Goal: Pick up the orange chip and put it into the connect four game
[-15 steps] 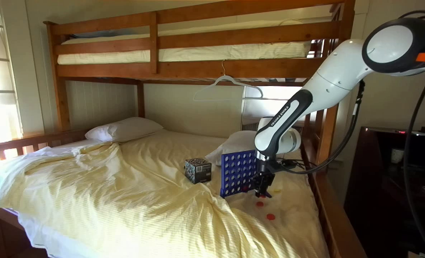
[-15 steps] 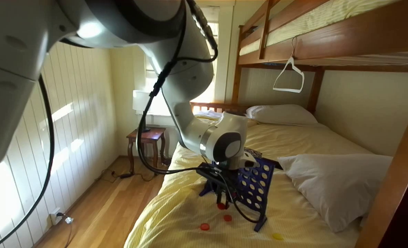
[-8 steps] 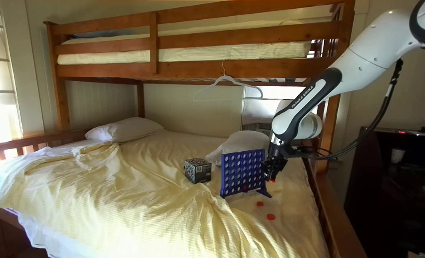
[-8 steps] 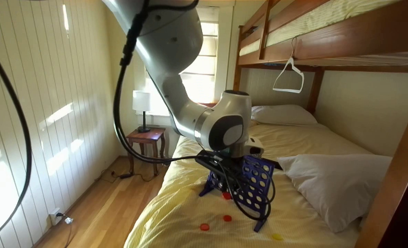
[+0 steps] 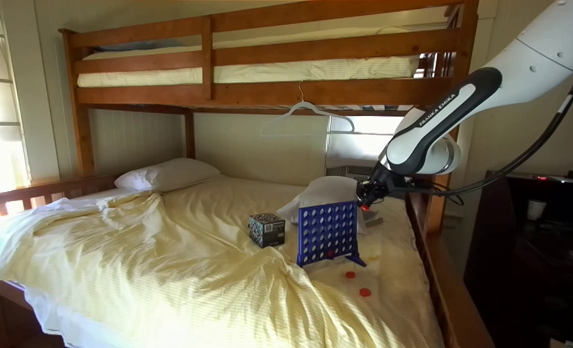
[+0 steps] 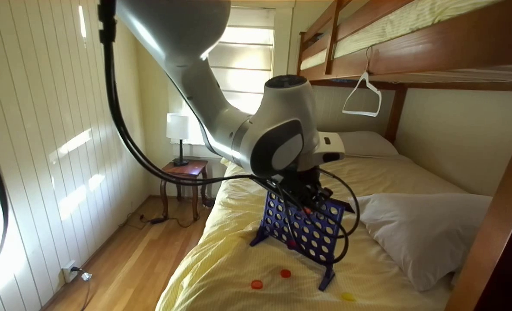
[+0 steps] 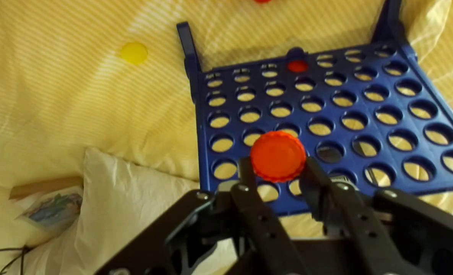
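Observation:
An orange-red chip [image 7: 278, 156] is held by its edges between my fingertips [image 7: 279, 164], its flat face toward the wrist camera. In an exterior view the chip [image 5: 365, 208] hangs under my tilted gripper [image 5: 366, 195], just right of the board's upper right corner. The chip [image 6: 307, 211] also shows in front of the board's upper part, partly behind cables. The blue connect four game [image 7: 300, 117] stands upright on the bed; it also shows in both exterior views [image 5: 355, 227] [image 6: 262, 224]. One red chip [image 7: 297, 66] sits in its bottom row.
Two red chips [image 5: 350, 274] [image 5: 365, 292] and a yellow chip [image 7: 134, 53] lie on the bed near the board. A dark patterned cube [image 5: 267, 230] is behind the board. A white pillow [image 6: 428, 233] lies beside it. A hanger [image 5: 303, 105] hangs from the upper bunk.
My gripper has lifted a red chip off the bed beside the board up to about the board's top-edge height. The arm has drawn back and the hand has tilted. The board has not moved.

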You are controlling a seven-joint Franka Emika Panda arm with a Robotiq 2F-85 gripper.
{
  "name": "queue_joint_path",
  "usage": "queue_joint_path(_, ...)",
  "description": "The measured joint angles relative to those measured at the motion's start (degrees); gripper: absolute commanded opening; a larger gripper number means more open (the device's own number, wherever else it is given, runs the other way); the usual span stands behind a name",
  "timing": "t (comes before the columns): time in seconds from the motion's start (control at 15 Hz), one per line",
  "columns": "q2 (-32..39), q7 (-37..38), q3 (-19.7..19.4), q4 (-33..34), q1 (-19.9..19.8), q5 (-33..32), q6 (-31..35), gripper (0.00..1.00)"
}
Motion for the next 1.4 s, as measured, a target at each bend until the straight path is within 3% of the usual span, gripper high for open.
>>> queue_joint_path(0.47, -0.42, 0.76, 0.38, -0.08, 0.28, -0.02, 10.5, 0.1)
queue_joint_path(0.53, -0.27, 0.94, 0.48, 0.03, 0.46, -0.02, 11.19, 0.35)
queue_joint_path(0.87, 0.24, 1.91, 0.95, 0.56, 1.15, -0.02, 11.9, 0.35)
queue_joint_path(0.93, 0.25, 1.93, 0.95, 0.56, 1.15, -0.02, 11.91, 0.1)
queue_joint_path(1.2, 0.47, 1.94, 0.66, 0.56, 1.02, -0.02, 12.64, 0.1)
queue_joint_path(1.4, 2.16, 1.94, 0.0, 0.56, 0.6, -0.02, 17.36, 0.1)
